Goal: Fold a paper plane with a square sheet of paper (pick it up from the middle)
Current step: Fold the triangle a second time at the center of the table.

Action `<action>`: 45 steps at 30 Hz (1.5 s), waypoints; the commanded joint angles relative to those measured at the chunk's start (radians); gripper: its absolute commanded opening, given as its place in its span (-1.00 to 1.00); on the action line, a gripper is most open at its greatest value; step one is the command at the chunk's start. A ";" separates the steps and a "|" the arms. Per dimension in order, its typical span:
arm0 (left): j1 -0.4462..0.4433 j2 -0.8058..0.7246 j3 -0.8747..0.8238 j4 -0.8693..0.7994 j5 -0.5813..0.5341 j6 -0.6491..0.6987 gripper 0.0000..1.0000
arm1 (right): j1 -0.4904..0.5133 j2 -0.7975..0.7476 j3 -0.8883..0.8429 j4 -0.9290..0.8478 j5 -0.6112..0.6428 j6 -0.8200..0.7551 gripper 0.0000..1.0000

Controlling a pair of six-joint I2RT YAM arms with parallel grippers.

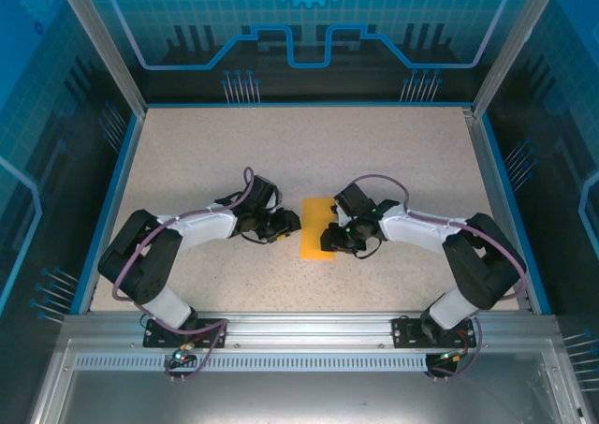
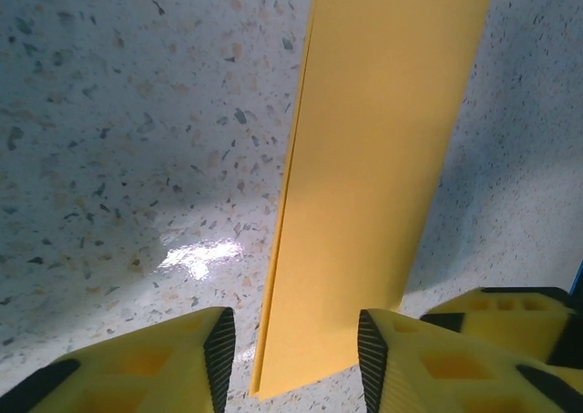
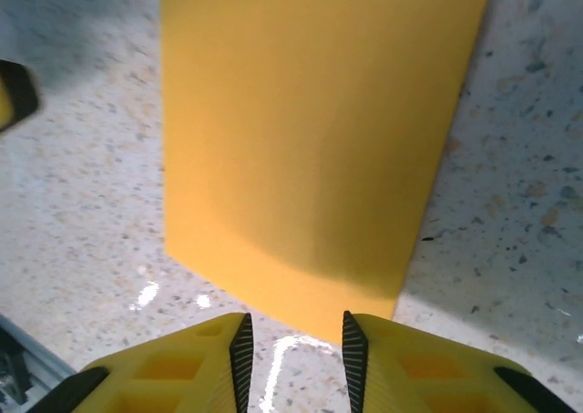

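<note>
I see the square sheet of paper (image 1: 316, 227) halved on the counter (image 1: 187, 162); left end effector (image 2: 293, 340) and right end effector (image 3: 294, 335) both apart; nose folds remain.

Robotics lab cell, blue printed walls (image 1: 402, 17), alu frame (image 1: 299, 324), speckled tabletop (image 1: 299, 153)

no readable txt, labels or nos.

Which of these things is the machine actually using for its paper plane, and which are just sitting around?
In use:
- orange-yellow paper, folded into a narrow strip
- left claw and right claw, both open, on either side of it

Just there:
- speckled table
- metal rail in front
- blue wall panels
</note>
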 commanded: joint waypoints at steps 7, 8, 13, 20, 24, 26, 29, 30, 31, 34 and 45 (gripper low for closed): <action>0.005 0.067 0.046 0.062 0.071 -0.021 0.05 | -0.012 -0.040 -0.043 0.073 -0.047 0.002 -0.14; 0.004 0.070 0.045 0.065 0.072 -0.022 0.04 | -0.007 -0.041 -0.049 0.086 -0.065 0.003 -0.13; 0.004 0.076 0.048 0.065 0.058 -0.031 0.04 | 0.063 -0.042 -0.063 0.114 -0.072 0.029 0.01; 0.005 0.038 0.062 -0.034 -0.059 -0.033 0.04 | 0.234 -0.146 -0.016 -0.084 0.429 -0.097 0.09; 0.020 0.022 0.062 -0.070 -0.097 -0.029 0.04 | 0.226 -0.183 0.012 -0.106 0.500 -0.302 0.16; 0.027 0.015 0.060 -0.067 -0.095 -0.031 0.04 | 0.225 -0.174 0.036 -0.121 0.470 -0.388 0.20; 0.034 0.007 0.056 -0.068 -0.094 -0.034 0.04 | 0.218 -0.121 0.081 -0.153 0.385 -0.438 0.27; 0.035 0.005 0.051 -0.064 -0.093 -0.037 0.04 | 0.216 -0.096 0.092 -0.159 0.351 -0.423 0.27; 0.037 0.004 0.048 -0.061 -0.090 -0.039 0.04 | 0.208 -0.076 0.100 -0.160 0.342 -0.380 0.27; 0.041 0.008 0.041 -0.048 -0.074 -0.040 0.04 | 0.129 -0.023 0.095 -0.102 0.165 -0.249 0.16; 0.041 0.052 0.055 0.030 0.044 -0.034 0.07 | -0.117 -0.028 -0.110 0.280 -0.151 0.016 0.16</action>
